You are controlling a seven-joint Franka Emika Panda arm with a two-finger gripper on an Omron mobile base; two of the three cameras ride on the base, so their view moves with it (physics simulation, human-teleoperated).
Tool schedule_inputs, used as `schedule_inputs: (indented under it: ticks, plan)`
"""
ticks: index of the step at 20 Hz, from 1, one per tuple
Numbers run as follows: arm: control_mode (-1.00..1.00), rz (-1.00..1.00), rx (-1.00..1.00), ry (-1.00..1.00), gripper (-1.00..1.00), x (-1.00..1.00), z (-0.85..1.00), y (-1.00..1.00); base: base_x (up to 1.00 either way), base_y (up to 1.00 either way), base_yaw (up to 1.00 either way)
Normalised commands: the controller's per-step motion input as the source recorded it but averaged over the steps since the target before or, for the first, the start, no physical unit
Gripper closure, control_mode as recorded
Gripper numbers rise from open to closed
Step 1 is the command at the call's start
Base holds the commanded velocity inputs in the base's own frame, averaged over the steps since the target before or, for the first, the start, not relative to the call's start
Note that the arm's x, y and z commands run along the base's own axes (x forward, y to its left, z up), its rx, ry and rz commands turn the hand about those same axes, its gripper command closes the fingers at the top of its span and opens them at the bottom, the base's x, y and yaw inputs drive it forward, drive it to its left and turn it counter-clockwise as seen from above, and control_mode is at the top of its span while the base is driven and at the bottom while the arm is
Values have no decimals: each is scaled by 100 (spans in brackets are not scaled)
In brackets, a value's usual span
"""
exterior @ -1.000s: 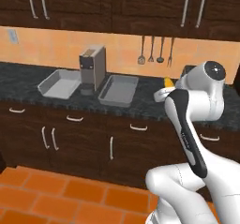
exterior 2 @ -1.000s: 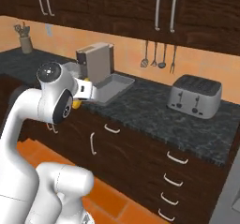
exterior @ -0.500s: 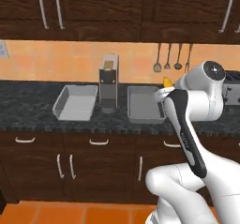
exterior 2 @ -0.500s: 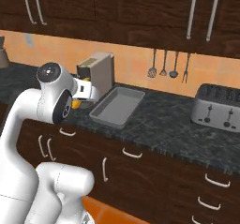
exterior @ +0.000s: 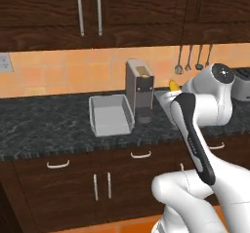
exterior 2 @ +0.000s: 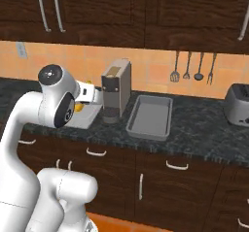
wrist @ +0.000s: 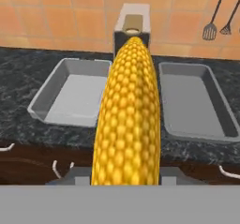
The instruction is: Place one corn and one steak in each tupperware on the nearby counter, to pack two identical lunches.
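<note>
Yellow kernels run up the middle of the hand view: one corn [wrist: 127,120] is clamped between the jaws of the gripper [wrist: 126,174], carried in the air short of the counter [wrist: 28,78]. From the left base view a yellow tip [exterior: 174,85] peeks out beside the arm's wrist, level with the coffee machine [exterior: 139,90].

Two tupperware sit on the stone, one either side of that machine: the left tupperware [wrist: 70,92] and the right tupperware [wrist: 194,101]. Both look bare inside (no cob, no red strip on their grey floors), so by my reading nothing is packed yet.

That leaves almost the whole job: this cob into one container, a second cob into the other, and a steak into each. Toaster [exterior 2: 238,105] and hanging utensils [exterior 2: 192,67] stand off to the right, out of the way.
</note>
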Motion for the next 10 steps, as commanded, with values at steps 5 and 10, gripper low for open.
schedule_inputs:
  ticks: [5, 10]
  plan:
    - [100, 0, 0, 0, 100, 0, 0, 0, 83, 87, -24]
    - [-100, -1, -2, 4, 100, 12, -20, 8, 47, 30, -11]
